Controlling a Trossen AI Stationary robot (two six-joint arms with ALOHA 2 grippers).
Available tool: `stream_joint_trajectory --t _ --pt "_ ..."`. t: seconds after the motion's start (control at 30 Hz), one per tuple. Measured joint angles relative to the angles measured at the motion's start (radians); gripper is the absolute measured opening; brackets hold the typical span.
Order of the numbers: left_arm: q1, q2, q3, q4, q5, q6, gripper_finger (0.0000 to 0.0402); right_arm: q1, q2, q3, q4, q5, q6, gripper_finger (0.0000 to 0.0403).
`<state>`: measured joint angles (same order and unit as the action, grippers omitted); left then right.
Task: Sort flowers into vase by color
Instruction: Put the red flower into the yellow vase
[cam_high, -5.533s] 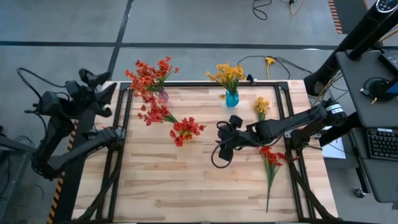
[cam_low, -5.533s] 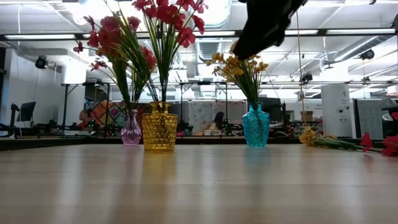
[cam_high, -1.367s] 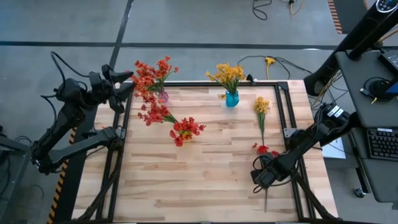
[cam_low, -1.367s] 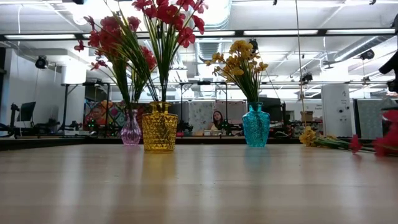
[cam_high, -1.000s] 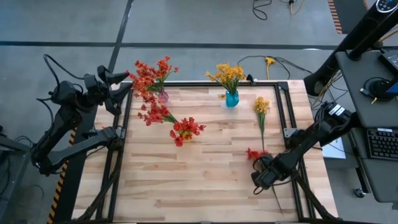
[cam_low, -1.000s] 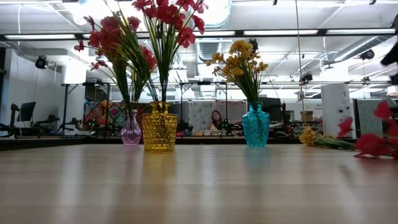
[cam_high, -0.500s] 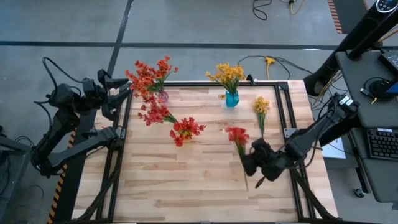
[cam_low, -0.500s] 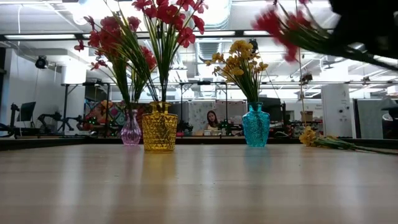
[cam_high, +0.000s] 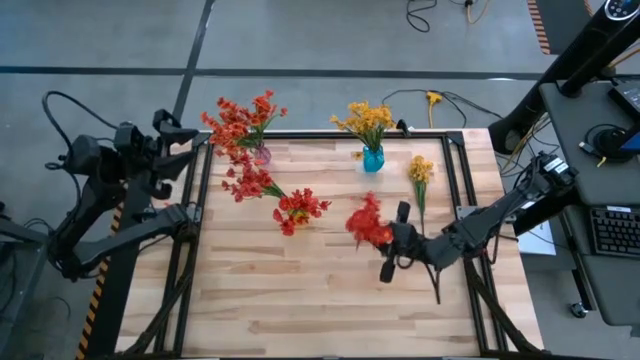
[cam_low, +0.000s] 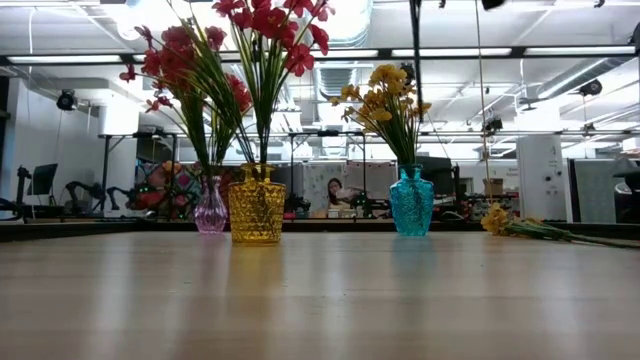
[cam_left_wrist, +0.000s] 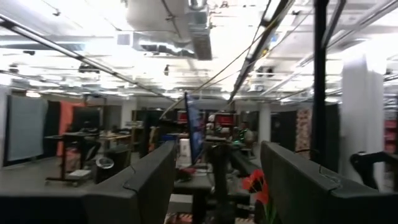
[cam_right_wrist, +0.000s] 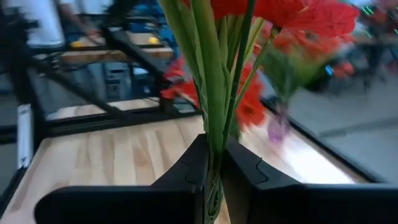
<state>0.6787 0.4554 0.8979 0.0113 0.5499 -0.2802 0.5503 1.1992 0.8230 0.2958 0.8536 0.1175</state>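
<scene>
My right gripper (cam_high: 392, 248) hangs over the table's middle right, shut on a red flower sprig (cam_high: 368, 222) whose blossoms (cam_right_wrist: 292, 15) stand above the fingers. A pink vase (cam_low: 210, 212) and a yellow vase (cam_low: 256, 208) hold red flowers, and a blue vase (cam_low: 411, 204) holds yellow ones. One yellow sprig (cam_high: 420, 178) lies flat on the table at the far right. My left gripper (cam_high: 172, 148) stays off the table's far left corner. It is open, with nothing between its fingers (cam_left_wrist: 143, 186). My right gripper pinches the sprig's bundle of green stems (cam_right_wrist: 214, 140) between its two fingers, below the blossoms. The fingers lie about level, coming from the table's right side and crossing the stems. The sprig stands roughly upright, blossoms up, lifted clear of the table.
The three vases stand along the far half of the table, the yellow one (cam_high: 297, 214) nearest the middle. A black frame rail (cam_high: 330, 134) borders the tabletop. The near half is bare wood (cam_high: 300, 300).
My right gripper has risen from the table's near right and gone toward the left and far side. It has turned from pointing down to about level. The red sprig has come off the table with it and swung from lying flat to upright.
</scene>
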Motion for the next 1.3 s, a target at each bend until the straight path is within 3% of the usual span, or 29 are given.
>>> stream_joint_trajectory --t 0.23,0.43,0.57,0.67,0.8,1.07,1.3 --pt "-0.138 0.155 0.045 0.188 -0.010 -0.038 0.0217 -0.053 0.000 -0.011 0.114 -0.255 -0.171 0.0022" --pt "-0.311 0.344 0.189 0.213 -0.028 0.008 0.0217 -0.059 0.000 -0.026 0.112 -0.287 -0.230 0.0022" --pt "-0.418 0.406 0.321 0.071 -0.114 0.119 0.0217 -0.050 0.000 -0.043 0.114 -0.287 -0.250 0.0022" --pt "-0.517 0.407 0.386 -0.085 -0.269 0.205 0.0217 -0.047 0.000 -0.063 0.114 -0.310 -0.259 0.0022" --pt "-0.704 0.390 0.384 -0.199 -0.476 0.249 0.0217 -0.047 0.000 -0.090 0.144 -0.340 -0.263 0.0022" --pt "-1.167 0.354 0.241 -0.193 -0.964 0.314 0.0217 -0.048 0.000 -0.101 0.207 -0.347 -0.295 0.0022" --pt "-1.492 0.433 0.181 -0.161 -1.422 0.376 0.0217 -0.071 0.010 -0.101 0.401 -0.523 -0.366 0.0022"
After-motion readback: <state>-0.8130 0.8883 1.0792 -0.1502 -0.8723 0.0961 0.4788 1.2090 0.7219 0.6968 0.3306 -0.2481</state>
